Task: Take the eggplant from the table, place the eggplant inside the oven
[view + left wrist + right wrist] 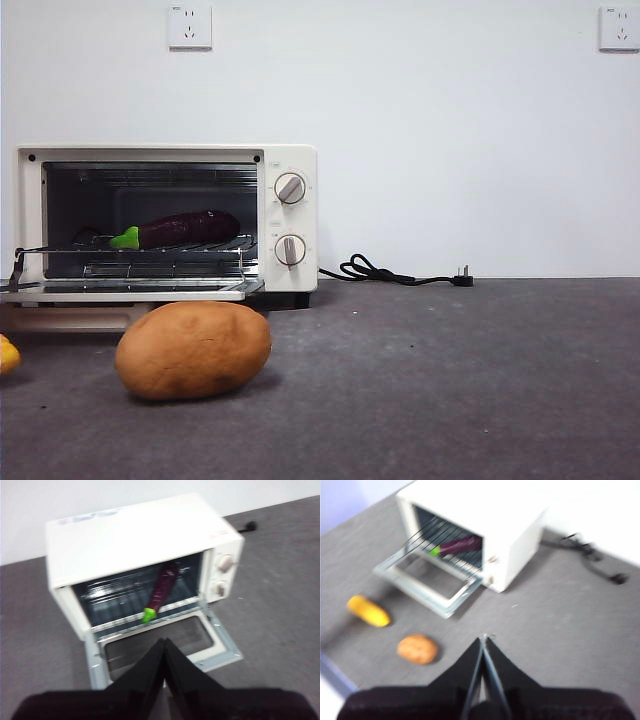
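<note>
While the oven (165, 225) stands with its glass door dropped open at the left of the front frame, the eggplant (185, 229) lies on the wire rack (140, 250) inside, its green cap pointing left toward the door hinge side. My left pincer (164, 647) hangs above and in front of the open door, jaws pressed together and holding nothing. My right pincer (484, 645) sits high over the bare grey surface (450, 380), jaws likewise closed and empty, well apart from the oven. A brown potato (193, 349) rests on the surface just in front of the oven in the lower left of the front frame, and a yellow item (368, 611) lies near it toward the left edge. A black power cord (395, 273) trails right from the oven along the wall.
</note>
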Motion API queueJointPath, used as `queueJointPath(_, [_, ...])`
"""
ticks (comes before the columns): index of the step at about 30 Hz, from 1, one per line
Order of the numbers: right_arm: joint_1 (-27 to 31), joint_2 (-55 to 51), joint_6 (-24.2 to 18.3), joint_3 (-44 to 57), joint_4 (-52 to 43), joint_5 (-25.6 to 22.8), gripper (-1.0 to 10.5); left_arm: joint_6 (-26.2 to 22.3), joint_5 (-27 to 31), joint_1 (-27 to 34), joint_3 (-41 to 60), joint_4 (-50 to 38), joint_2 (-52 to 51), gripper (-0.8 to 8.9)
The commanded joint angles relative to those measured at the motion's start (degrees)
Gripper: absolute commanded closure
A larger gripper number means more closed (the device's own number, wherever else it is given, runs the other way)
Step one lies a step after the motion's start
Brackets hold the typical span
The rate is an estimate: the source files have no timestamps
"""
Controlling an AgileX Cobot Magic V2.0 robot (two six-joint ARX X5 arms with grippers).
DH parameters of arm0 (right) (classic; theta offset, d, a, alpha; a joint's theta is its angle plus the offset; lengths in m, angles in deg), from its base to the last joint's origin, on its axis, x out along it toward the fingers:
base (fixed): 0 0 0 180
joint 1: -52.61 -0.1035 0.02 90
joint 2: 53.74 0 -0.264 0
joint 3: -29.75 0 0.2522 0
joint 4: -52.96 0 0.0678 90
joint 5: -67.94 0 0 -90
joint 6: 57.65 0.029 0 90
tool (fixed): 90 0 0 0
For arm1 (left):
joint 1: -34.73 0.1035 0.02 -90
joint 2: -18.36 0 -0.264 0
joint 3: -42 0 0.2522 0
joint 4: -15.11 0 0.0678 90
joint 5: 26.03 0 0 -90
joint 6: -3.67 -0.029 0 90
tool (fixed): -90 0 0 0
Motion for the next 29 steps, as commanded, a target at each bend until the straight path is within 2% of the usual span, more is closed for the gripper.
queueJointPath(1, [-0.1,-3.4,-0.7,0.5,1.4,-5.7,9.6,-0.5,-0.5,2.8,0.2,-1.9,1.7,8.19])
queueJointPath(7, [-0.1,-10.0,-1.9,2.4,1.4,-14.5,9.6,0.1,-6.5,8.5,0.2,-3.4,8.2,8.19])
queueJointPath(13, [-0.1,-17.6,-2.1,10.7,1.5,-19.7,9.6,0.0,-9.4,12.3,0.2,-4.2,15.2,8.19])
queueJointPath(20, [-0.1,-24.5,-1.7,21.8,1.4,-22.0,9.6,-0.3,-13.6,17.7,0.2,-5.2,23.2,8.19])
queueJointPath(24, [-0.1,-25.5,-1.6,24.3,1.4,-22.5,9.6,-1.7,-14.1,20.4,0.2,-5.2,28.2,8.19])
queueJointPath(29, [-0.1,-25.5,-0.5,24.7,1.4,-22.3,9.6,-1.8,-20.2,26.0,0.2,-6.7,34.8,8.19])
